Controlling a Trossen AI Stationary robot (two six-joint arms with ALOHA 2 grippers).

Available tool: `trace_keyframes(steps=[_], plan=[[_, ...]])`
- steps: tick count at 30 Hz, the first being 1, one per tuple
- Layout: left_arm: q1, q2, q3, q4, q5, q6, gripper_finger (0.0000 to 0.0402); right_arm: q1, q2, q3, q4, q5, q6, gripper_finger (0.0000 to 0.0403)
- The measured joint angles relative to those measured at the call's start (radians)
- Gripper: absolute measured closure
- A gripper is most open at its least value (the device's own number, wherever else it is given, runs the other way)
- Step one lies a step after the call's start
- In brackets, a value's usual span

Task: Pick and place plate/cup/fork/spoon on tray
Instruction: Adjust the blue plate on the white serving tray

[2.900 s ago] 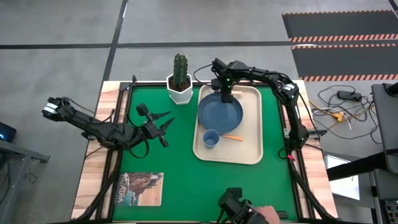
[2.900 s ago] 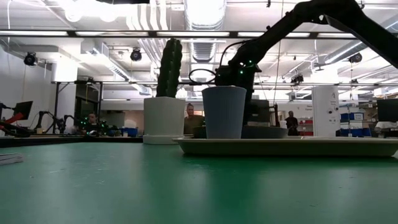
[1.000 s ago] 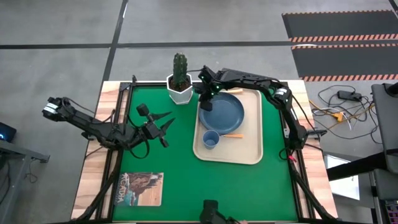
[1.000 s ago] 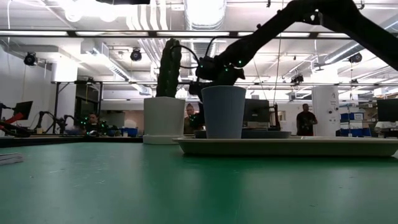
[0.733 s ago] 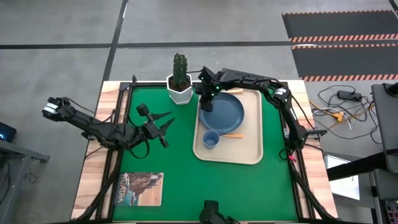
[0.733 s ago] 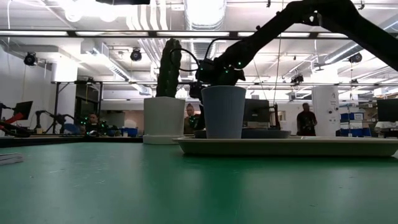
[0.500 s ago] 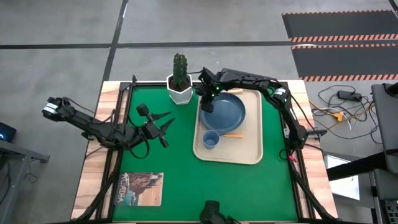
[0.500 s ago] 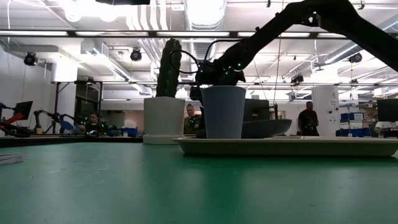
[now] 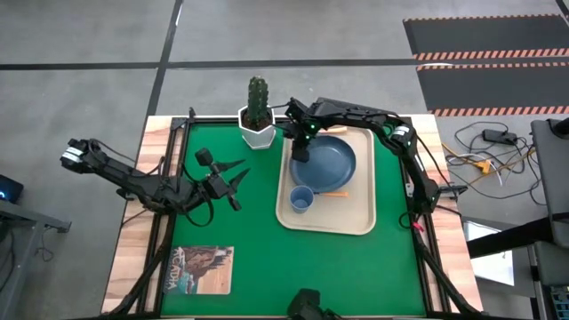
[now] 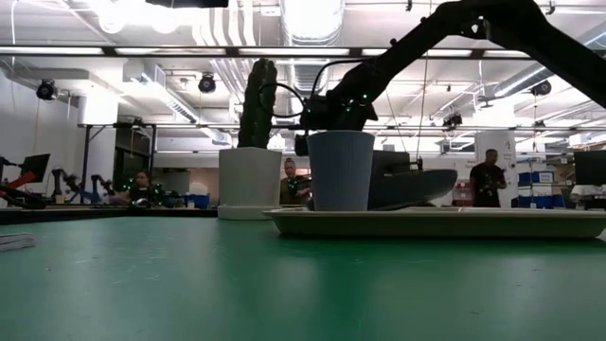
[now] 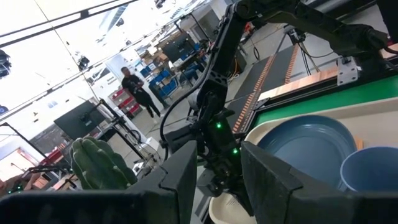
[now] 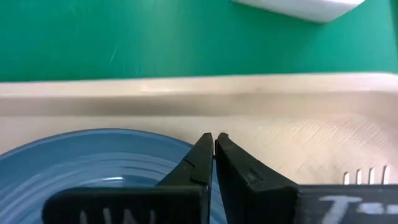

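The slate-blue plate (image 9: pixel 331 164) is on the cream tray (image 9: pixel 356 209), in its far half. In the low view the plate (image 10: pixel 417 187) is tilted, its right part raised off the tray floor and its left part hidden behind the cup. The light-blue cup (image 9: pixel 301 199) stands on the tray's near left. An orange-handled utensil (image 9: pixel 334 196) lies beside it; fork or spoon, I cannot tell. My right gripper (image 9: pixel 301 148) is shut at the plate's left rim. My left gripper (image 9: pixel 238 176) is open and empty over the green mat, left of the tray. My right gripper pinches the plate's left rim (image 12: pixel 184 147) between its two fingers, which come from above, pointing down. The plate is tilted; its right part (image 10: pixel 437 180) is off the tray floor, and the cup hides the held end in the low view.
A white hexagonal pot with a cactus (image 9: pixel 258 124) stands just beyond the tray's far left corner, close to my right gripper. A printed booklet (image 9: pixel 200 269) lies at the mat's near left. People stand in the room beyond the table.
My right gripper has moved a little toward the table's right edge, staying shut on the plate's rim. The plate has slid to the right with it across the tray and has tipped from lying flat, its right part rising.
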Motion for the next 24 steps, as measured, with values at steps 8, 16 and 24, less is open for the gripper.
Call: trace_keyframes(steps=[8, 16, 24], plan=[[0.0, 0.0, -0.001, 0.0, 0.0, 0.0, 0.0295, 0.0, -0.002, 0.0, -0.045, 0.033, -0.006, 0.0394], [0.0, 0.0, 0.0, 0.0, 0.0, -0.001, 0.0295, 0.0, -0.015, 0.008, -0.053, 0.038, -0.01, 0.0394], [0.0, 0.0, 0.001, 0.0, 0.0, 0.0, 0.0295, 0.0, -0.137, 0.01, -0.141, 0.054, 0.004, 0.0394]])
